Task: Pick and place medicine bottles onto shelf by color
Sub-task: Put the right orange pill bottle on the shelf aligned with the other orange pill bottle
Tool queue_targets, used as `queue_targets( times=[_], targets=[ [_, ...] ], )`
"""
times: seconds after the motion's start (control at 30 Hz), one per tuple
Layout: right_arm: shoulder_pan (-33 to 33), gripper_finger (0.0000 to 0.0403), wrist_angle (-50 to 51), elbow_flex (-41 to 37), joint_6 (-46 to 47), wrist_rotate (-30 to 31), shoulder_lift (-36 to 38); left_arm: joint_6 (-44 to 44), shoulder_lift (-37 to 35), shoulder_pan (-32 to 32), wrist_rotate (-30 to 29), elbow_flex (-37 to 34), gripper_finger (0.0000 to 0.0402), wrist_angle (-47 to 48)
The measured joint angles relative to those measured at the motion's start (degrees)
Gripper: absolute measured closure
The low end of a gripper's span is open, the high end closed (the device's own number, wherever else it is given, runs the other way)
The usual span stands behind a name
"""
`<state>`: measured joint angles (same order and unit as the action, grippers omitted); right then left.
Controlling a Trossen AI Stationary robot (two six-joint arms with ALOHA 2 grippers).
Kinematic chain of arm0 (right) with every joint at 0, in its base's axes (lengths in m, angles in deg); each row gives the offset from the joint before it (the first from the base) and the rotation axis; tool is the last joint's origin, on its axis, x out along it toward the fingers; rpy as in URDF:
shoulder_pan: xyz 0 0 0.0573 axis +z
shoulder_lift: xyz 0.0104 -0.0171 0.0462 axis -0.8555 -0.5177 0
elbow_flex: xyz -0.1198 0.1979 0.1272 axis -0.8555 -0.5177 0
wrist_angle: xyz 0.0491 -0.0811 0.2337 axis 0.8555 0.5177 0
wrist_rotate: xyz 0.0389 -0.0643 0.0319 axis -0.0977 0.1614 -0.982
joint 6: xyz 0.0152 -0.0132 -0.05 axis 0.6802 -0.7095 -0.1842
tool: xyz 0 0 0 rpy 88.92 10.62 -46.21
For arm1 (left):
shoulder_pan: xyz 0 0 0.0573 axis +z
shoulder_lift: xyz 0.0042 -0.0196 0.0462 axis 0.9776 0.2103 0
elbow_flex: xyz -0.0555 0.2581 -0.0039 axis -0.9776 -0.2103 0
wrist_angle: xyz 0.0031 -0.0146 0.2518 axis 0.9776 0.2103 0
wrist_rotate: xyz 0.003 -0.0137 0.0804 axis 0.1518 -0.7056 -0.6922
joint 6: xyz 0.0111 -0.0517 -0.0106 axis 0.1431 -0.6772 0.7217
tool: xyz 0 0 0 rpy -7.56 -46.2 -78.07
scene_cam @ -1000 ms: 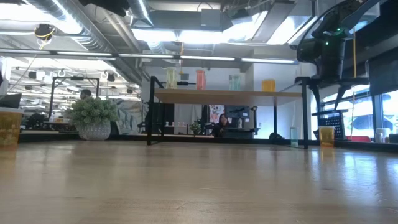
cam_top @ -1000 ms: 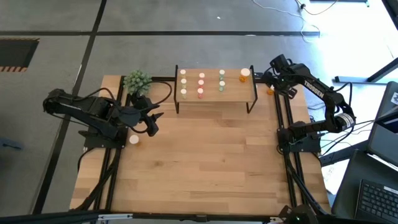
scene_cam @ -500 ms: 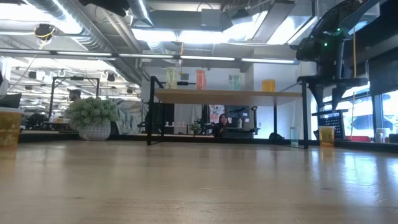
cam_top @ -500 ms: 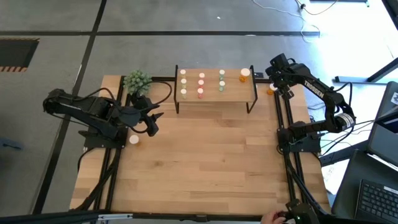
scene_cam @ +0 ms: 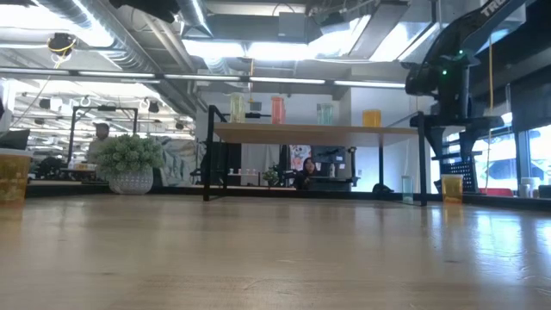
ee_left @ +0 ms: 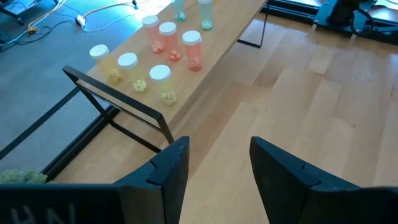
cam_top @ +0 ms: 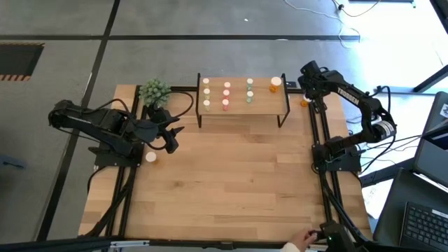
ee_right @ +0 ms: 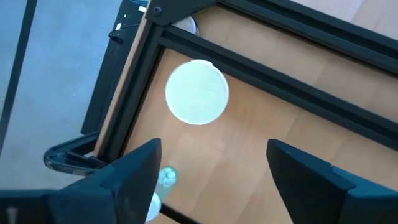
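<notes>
Orange, with a white cap, the bottle (cam_top: 304,102) still off the shelf stands on the counter (cam_top: 231,189) at its right rear corner, just beside the shelf's (cam_top: 241,105) right end and close against the black frame rail. The right claw (cam_top: 313,82) hangs right above it. In the right wrist view the cap (ee_right: 197,92) sits between the spread fingers (ee_right: 134,171), clear of both. Over the last second those jaws have widened and the arm has drawn in over the bottle, so I judge a grasp is being lined up, not yet made.

On the shelf, a second orange bottle (cam_top: 276,84) stands at the right end, which looks like the destination. Toward nine o'clock from it come the green (cam_top: 249,90), pink-red (cam_top: 227,95) and yellowish (cam_top: 206,94) groups.

Farther out, another white-capped bottle (cam_top: 150,157) waits on the counter near the left edge. The left claw (cam_top: 172,137) has stayed put above the counter at eight o'clock from the shelf, jaws parted and empty.
</notes>
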<state>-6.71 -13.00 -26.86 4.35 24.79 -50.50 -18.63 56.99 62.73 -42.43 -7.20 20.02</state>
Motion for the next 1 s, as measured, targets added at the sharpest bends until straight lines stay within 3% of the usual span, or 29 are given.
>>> queue_targets(
  times=[1.0],
  targets=[
    [-1.36,0.0107,0.10,0.00,4.89,-1.54,-0.06,0.00,0.00,0.00,0.00,0.00,0.0237,0.02]
  ],
)
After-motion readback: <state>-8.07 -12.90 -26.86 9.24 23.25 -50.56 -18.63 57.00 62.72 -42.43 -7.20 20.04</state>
